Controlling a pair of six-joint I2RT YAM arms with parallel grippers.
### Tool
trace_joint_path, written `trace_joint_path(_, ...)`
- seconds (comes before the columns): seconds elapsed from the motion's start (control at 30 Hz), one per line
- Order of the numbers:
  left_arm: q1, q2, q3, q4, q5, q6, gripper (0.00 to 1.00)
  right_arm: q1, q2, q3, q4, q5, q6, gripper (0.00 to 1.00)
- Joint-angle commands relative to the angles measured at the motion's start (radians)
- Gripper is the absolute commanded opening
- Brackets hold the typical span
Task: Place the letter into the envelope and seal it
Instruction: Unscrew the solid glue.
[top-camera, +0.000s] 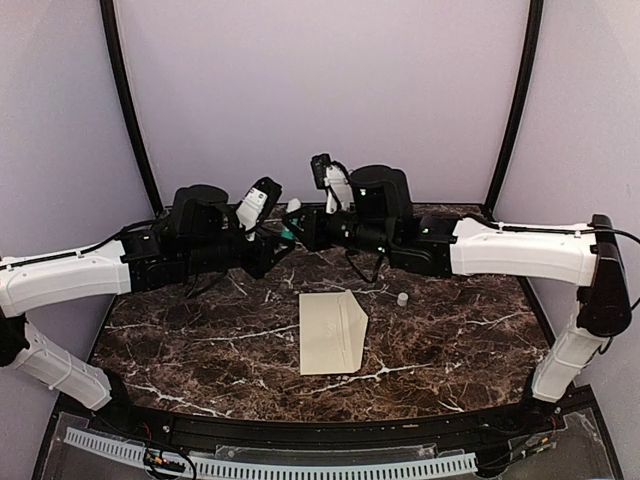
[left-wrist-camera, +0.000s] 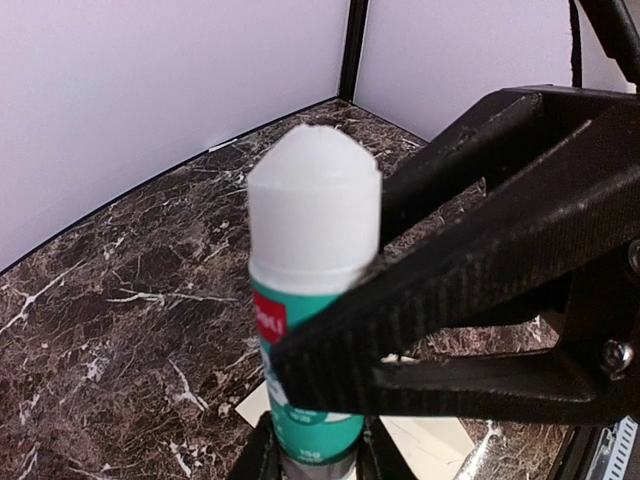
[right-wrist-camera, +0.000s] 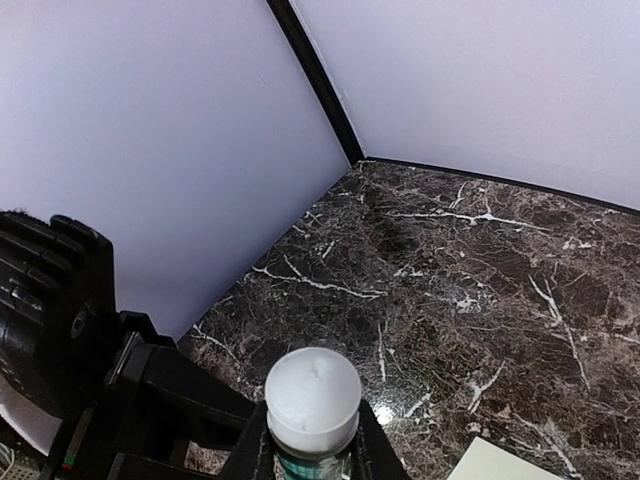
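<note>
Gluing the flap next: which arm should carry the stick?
Left, probably. The left tool holds the glue stick by its base, uncapped tip pointing out; the right tool clamps it sideways.

White moulded shells cover the long links of the left arm (top-camera: 60, 275) and the right arm (top-camera: 520, 250), with bulky black joint housings (top-camera: 380, 190) between them. A thin black cable (left-wrist-camera: 576, 40) follows the right arm. The right gripper (right-wrist-camera: 312, 445) has black ribbed fingers (left-wrist-camera: 480, 280) and a silver screw (left-wrist-camera: 618, 355)

I find the left pincer (top-camera: 272, 245) and right pincer (top-camera: 306, 230) crowding the glue stick (top-camera: 292, 215) at upper centre; elsewhere only the envelope (top-camera: 332, 332) and a small cap (top-camera: 402, 298) interrupt my bench (top-camera: 180, 340).
</note>
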Motion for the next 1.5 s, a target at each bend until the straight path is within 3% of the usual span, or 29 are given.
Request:
trace_joint_path(0.0,0.000,-0.035,-0.019,0.097,0.038,-0.045,0.00,0.033,-0.083,-0.022,0.084,-0.047,-0.025,0.25)
trace_joint_path(0.17,0.025,-0.081,-0.039,0.168,0.185,-0.109,0.00,0.009,-0.179,-0.129,0.180,-0.105,-0.035,0.55)
trace_joint_path(0.33,0.063,-0.125,-0.065,0.240,0.361,-0.163,0.00,-0.050,-0.296,-0.294,0.363,-0.273,-0.016,0.70)
trace_joint_path(0.43,0.072,-0.133,-0.085,0.293,0.488,-0.173,0.00,-0.098,-0.315,-0.357,0.470,-0.406,0.046,0.73)
trace_joint_path(0.57,0.072,-0.108,-0.074,0.352,0.725,-0.200,0.00,-0.121,-0.289,-0.373,0.557,-0.554,0.079,0.67)
trace_joint_path(0.77,0.072,-0.071,-0.044,0.342,0.827,-0.207,0.00,-0.120,-0.234,-0.324,0.614,-0.676,0.090,0.51)
trace_joint_path(1.23,0.072,-0.052,-0.034,0.356,0.848,-0.227,0.00,-0.106,-0.187,-0.290,0.601,-0.767,0.078,0.30)
trace_joint_path(1.47,0.072,-0.058,-0.035,0.310,0.764,-0.187,0.00,-0.105,-0.192,-0.287,0.577,-0.736,0.072,0.00)
